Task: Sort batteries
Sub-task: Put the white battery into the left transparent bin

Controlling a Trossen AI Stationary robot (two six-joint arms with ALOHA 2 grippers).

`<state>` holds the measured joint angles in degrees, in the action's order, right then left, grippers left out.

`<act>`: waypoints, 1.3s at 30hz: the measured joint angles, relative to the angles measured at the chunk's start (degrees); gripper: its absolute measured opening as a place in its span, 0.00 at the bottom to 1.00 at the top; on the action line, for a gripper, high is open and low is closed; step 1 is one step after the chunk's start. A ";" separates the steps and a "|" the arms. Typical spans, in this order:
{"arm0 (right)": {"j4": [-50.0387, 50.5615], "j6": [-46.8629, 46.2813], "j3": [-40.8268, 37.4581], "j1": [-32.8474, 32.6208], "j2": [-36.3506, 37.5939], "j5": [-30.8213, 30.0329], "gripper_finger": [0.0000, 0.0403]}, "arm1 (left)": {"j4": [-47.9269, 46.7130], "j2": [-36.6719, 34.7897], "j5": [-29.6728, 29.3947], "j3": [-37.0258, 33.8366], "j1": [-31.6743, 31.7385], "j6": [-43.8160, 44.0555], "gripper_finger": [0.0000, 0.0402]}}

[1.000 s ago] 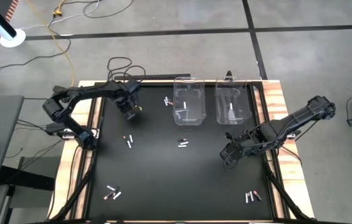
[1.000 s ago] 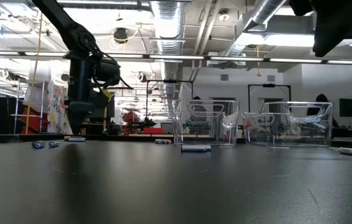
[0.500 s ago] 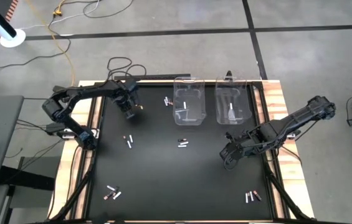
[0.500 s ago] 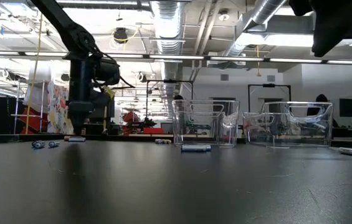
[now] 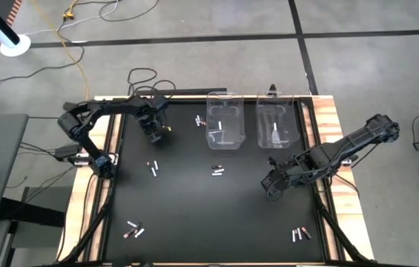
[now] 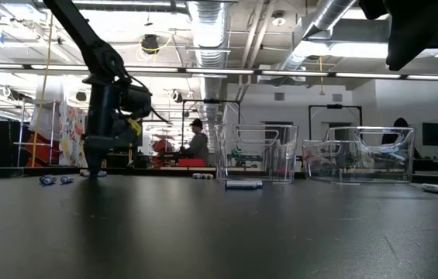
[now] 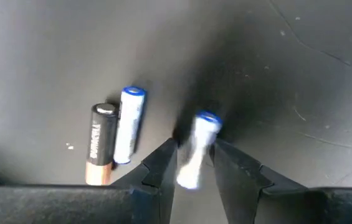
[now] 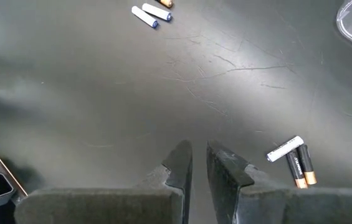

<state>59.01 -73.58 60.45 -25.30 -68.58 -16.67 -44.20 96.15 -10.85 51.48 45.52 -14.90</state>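
Note:
My left gripper [image 7: 194,163] is at the table's far left [image 5: 154,133], pointing almost straight down, its tips close to the black table top [image 6: 94,167]. It is open by a narrow gap, and a white battery with a blue end [image 7: 199,146] lies in that gap. Beside it lie another white battery [image 7: 129,124] and a dark, copper-ended one [image 7: 101,146]. My right gripper [image 8: 199,158] hangs above the table's right side [image 5: 271,187], its fingers a narrow gap apart with nothing between them. Two clear bins [image 5: 225,120] [image 5: 277,122] at the far edge hold a few white batteries. My left gripper's two fingers [image 7: 163,168] stand on either side of the white battery's near end [image 7: 189,175], coming from above and lying along it. The battery lies on the table. I cannot tell whether the fingers touch it.
Loose batteries lie in small groups: left of the bins [image 5: 199,119], left of centre [image 5: 153,168], at the centre [image 5: 218,170], near left [image 5: 133,230], near right [image 5: 301,234]. Two white batteries and a copper-ended one [image 8: 293,163] lie ahead of my right gripper. A person sits in the room behind [image 6: 197,143].
My left gripper has come down toward the table over the white battery, with the gap between its fingers unchanged. The batteries have stayed where they were.

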 joint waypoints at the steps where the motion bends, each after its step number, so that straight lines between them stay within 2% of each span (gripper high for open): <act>1: 0.02 0.02 0.00 0.00 0.00 0.00 0.17 | -0.19 0.35 0.02 0.00 -0.09 0.21 0.25; 7: 0.04 0.05 -0.02 0.00 0.00 0.00 0.17 | -0.50 1.02 0.12 -0.07 -1.07 0.94 0.22; 14: 0.10 0.46 -0.02 0.00 0.00 0.00 0.17 | -1.51 1.04 0.24 -0.11 -1.94 3.50 0.04; 19: 0.17 1.37 -0.02 -0.01 0.00 -0.44 0.17 | -2.63 0.82 0.30 -0.09 -2.58 4.94 0.04; 24: -0.09 4.54 -0.02 -1.98 0.00 -5.77 0.17 | -2.78 -1.59 1.15 -0.27 -2.87 7.13 0.04; 30: -1.58 5.26 -0.02 -5.83 0.00 -8.54 0.17 | -4.50 -6.51 6.42 -0.48 -3.13 9.54 0.04; 39: -2.70 8.48 -0.02 -8.80 0.00 -10.88 0.17 | -6.27 -12.38 5.02 -0.46 -5.78 14.74 0.04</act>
<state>56.31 -65.10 60.42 -34.10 -68.58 -27.55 -50.47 83.77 -5.83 51.03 39.74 -0.16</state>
